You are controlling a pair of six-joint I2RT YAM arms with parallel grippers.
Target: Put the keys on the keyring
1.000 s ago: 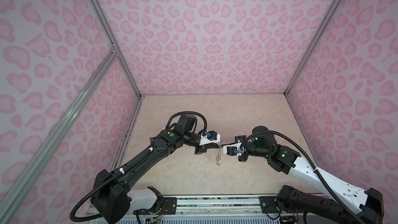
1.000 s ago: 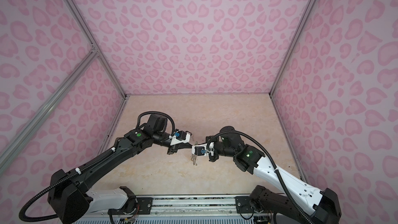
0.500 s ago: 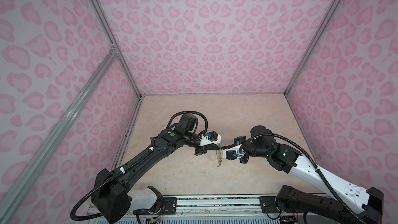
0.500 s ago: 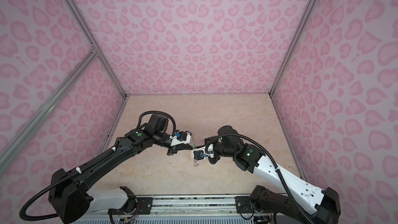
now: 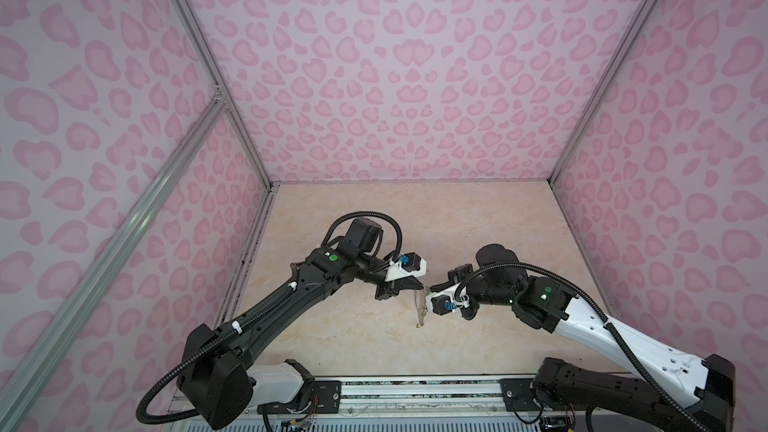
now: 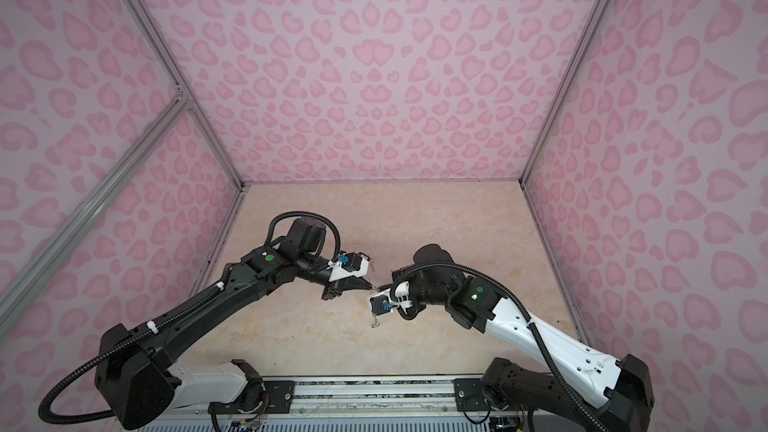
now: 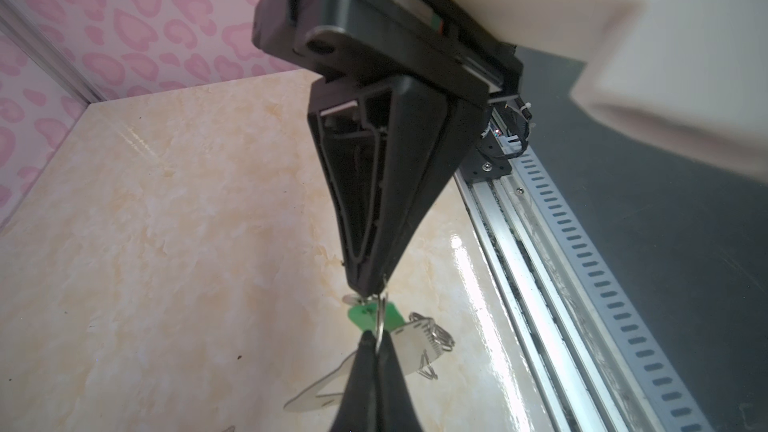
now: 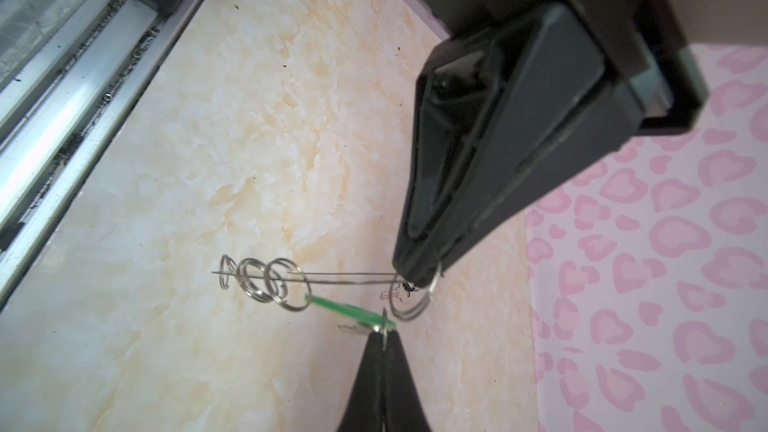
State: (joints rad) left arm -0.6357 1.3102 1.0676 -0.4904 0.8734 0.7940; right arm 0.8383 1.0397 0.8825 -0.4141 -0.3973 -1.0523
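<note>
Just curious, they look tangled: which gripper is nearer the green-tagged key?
Right. The right gripper pinches the green-tagged key at its end; the left gripper is just beside, holding the keyring.

Flat grey D-shaped keyring plate (image 7: 415,342): thin sheet metal, smooth, dull sheen. Its small split rings (image 8: 257,282): bright polished wire. Small key's bright green oblong tag (image 8: 345,309): smooth plastic. Fingers (image 8: 519,151) of the left gripper (image 8: 413,281): matt black moulded plastic. Cream marble-pattern tabletop (image 7: 166,222): glossy, reflective. Silver extruded base rail (image 7: 523,251): bare metal. Pink heart-print walls (image 5: 374,76): matt.
</note>
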